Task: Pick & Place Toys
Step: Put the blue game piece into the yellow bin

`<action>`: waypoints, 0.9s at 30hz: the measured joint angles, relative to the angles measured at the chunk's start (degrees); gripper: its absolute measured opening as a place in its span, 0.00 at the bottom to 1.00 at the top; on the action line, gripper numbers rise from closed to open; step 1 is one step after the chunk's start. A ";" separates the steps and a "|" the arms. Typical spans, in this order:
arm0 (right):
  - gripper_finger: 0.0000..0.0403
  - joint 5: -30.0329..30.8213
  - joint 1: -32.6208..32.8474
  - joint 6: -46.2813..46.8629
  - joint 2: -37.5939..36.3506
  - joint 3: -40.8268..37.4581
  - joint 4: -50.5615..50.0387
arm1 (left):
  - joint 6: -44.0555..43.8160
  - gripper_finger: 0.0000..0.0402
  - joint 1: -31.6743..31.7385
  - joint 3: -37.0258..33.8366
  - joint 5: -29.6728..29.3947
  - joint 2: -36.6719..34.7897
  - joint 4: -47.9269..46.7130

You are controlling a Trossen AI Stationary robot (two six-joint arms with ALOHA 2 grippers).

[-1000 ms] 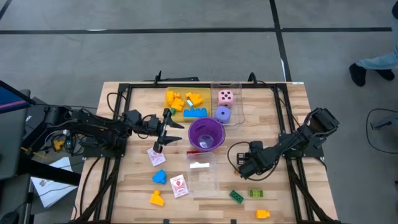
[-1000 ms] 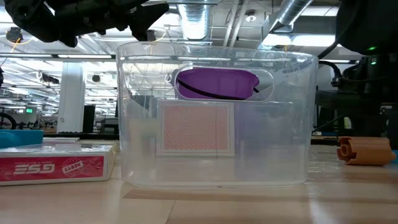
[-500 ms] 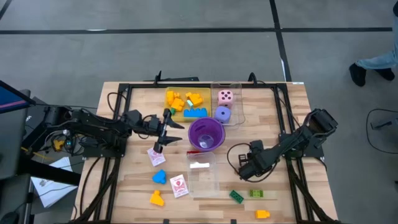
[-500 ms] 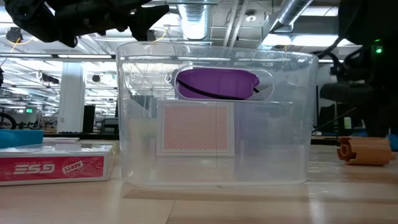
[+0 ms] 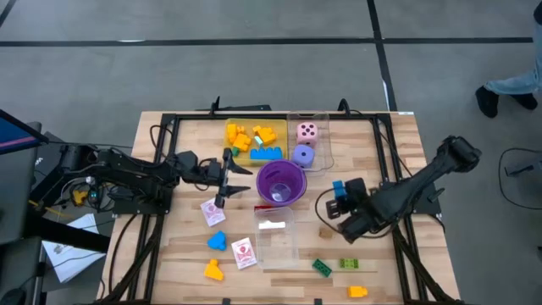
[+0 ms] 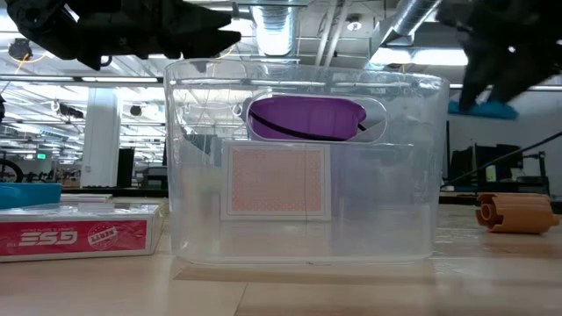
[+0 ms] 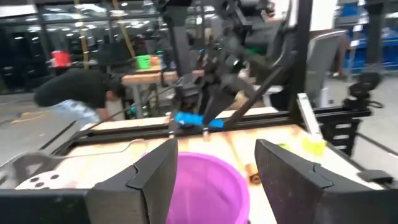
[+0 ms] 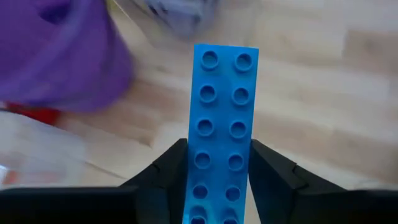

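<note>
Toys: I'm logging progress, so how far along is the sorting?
Done: yellow and blue bricks sit in the yellow tray, and two dice in the clear tray. In hand: the right gripper holds a long blue brick above the table, right of the purple cup. The left gripper hangs open beside the cup. Left: cards, blue, orange, green and yellow pieces along the table's near side.

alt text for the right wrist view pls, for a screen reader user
The right gripper holds a long blue studded brick between its two dark fingers, lifted above the wooden table. The purple cup shows blurred beyond it.
</note>
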 joint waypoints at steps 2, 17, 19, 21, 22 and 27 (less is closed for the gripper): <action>0.32 2.47 -0.92 -3.07 -1.86 0.43 -0.24 | 0.00 0.52 0.00 0.00 -2.50 0.00 -0.28; 0.34 8.19 -20.48 -51.22 -7.31 10.52 8.43 | 1.82 0.52 0.00 0.00 -32.75 -0.39 -9.54; 0.34 6.11 -24.37 -59.55 -7.32 12.14 12.49 | 1.85 0.52 0.00 -0.01 -40.44 -1.03 -13.33; 0.34 3.41 -28.52 -67.20 -7.32 13.44 16.17 | 0.94 0.52 0.00 0.02 -47.22 -1.73 -15.70; 0.34 1.71 -30.58 -70.80 -7.32 13.94 18.44 | -0.06 0.52 0.00 0.02 -50.16 -2.45 -17.63; 0.34 -12.80 -42.16 -88.01 -6.91 14.48 32.29 | -6.54 0.52 0.00 0.00 -58.26 -7.29 -23.97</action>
